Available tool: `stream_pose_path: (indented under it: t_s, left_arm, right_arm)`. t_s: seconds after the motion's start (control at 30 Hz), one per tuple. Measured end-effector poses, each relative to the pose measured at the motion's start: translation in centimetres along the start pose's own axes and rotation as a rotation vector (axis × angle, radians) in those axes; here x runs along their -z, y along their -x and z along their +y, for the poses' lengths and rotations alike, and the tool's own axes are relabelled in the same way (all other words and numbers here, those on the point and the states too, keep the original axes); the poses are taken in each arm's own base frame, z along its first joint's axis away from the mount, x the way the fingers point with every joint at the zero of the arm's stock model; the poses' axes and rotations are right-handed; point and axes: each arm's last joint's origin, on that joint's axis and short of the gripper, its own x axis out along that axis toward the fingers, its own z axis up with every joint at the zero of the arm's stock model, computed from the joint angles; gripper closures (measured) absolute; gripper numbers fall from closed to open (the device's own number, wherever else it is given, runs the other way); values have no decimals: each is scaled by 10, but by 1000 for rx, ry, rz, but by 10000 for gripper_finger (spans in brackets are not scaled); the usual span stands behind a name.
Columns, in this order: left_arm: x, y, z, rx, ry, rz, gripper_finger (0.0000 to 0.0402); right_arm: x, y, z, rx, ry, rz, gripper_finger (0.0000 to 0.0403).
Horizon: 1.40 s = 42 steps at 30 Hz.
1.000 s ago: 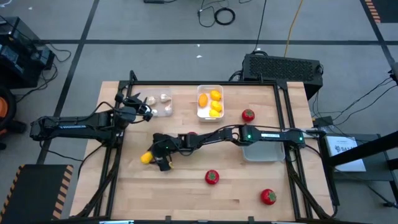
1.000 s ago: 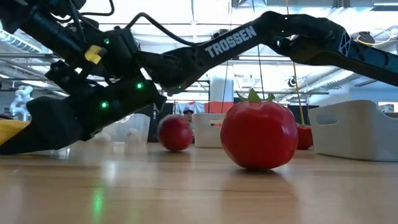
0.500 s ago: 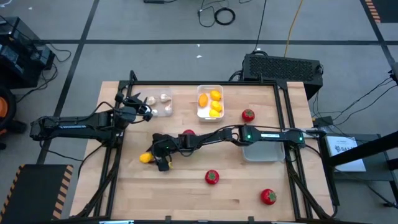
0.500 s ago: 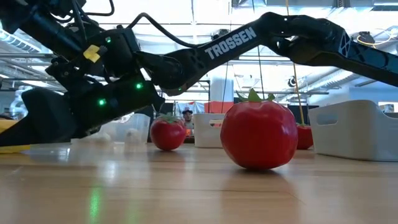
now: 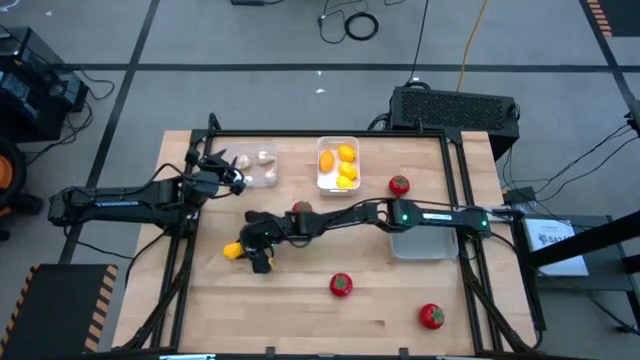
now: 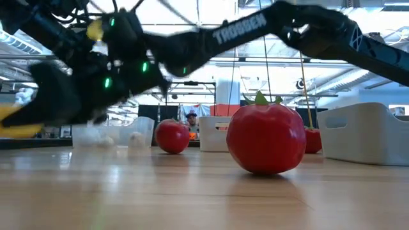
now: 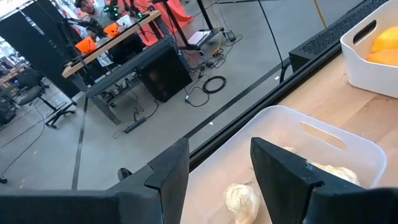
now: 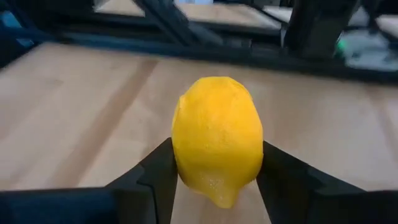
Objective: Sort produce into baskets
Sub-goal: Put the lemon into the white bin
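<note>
My right gripper [image 5: 242, 251] reaches across to the table's left part and is shut on a yellow lemon-like fruit [image 8: 217, 140], which is clear of the table in the low view [image 6: 16, 122]. My left gripper [image 7: 217, 180] is open and empty over the near end of the clear tray [image 5: 256, 165], where whitish garlic bulbs [image 7: 241, 199] lie. The white tray [image 5: 337, 165] holds yellow and orange fruits. The grey tray [image 5: 422, 245] lies under my right arm. Several red tomatoes rest on the table, one [image 5: 301, 209] beside my right arm and one [image 5: 341, 285] nearer the near edge. My right gripper pinches the yellow fruit's two sides [image 8: 180, 155] between its two fingers [image 8: 155, 174], around the fruit's middle. The fingers come in slanting, from the table's right side. The fruit is lifted clear of the table, its pointed tip toward the wrist camera.
More tomatoes lie at the right [image 5: 399, 185] and near right [image 5: 431, 316]. A black box [image 5: 455, 108] stands behind the far right edge. A dark frame rail runs round the table [image 5: 300, 133]. Bare wood lies along the near left.
My right gripper has risen with the yellow fruit, which has gone from table level to clear of the wood. The tomato beside my right arm has rolled a little toward the table's left and far side and now stands upright.
</note>
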Motion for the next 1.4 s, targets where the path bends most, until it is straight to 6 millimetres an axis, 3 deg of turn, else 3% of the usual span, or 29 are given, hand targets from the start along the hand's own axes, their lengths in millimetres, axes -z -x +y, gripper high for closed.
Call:
stream_pose_path:
  t_s: [0.13, 0.37, 0.63, 0.9, 1.1, 1.2, 1.4]
  left_arm:
    - [0, 0, 0, 4, 0, 0, 221]
    - [0, 0, 0, 11, 1, 0, 221]
    - [0, 0, -1, 24, 6, -2, 221]
    - [-1, 0, -1, 42, 6, -2, 221]
    - [-1, 0, -1, 45, 6, -2, 221]
    - [-1, 0, -1, 45, 5, -3, 221]
    - [-1, 0, -1, 46, 5, -3, 221]
  right_arm:
    - [-29, 26, -3, 3, -9, 75, 223]
    - [-71, 90, -18, 25, -12, 294, 221]
    - [-86, 162, -60, 101, -103, 523, 220]
    - [-63, 218, -127, 366, -210, 797, 220]
    - [-49, 250, -171, 458, -365, 834, 220]
    - [-43, 262, -184, 479, -437, 848, 220]
    - [-31, 282, -193, 486, -534, 962, 211]
